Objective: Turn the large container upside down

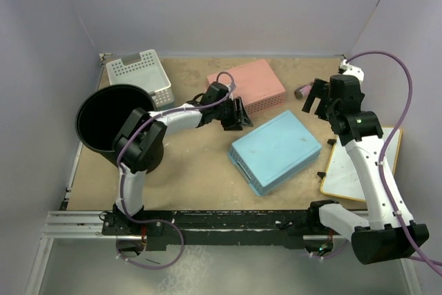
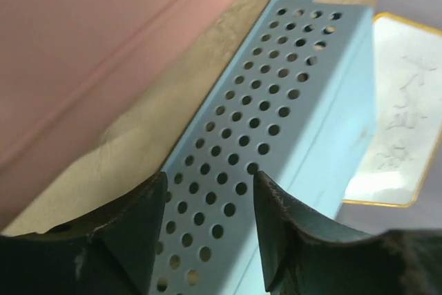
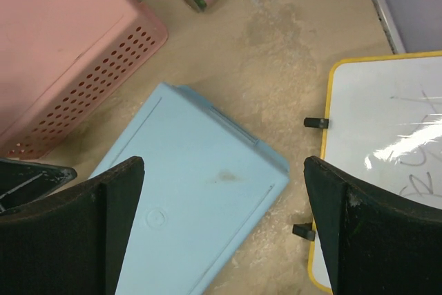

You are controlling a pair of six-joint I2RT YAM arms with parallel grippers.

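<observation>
The large container (image 1: 105, 117) stands mouth-up, not yet turned, while the left tool (image 1: 239, 114) and right tool (image 1: 312, 99) both hang spread and empty, well away

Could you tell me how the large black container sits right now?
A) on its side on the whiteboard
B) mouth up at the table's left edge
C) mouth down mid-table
B: the large container shows its open mouth to the top view, at the left edge of the table.
</observation>
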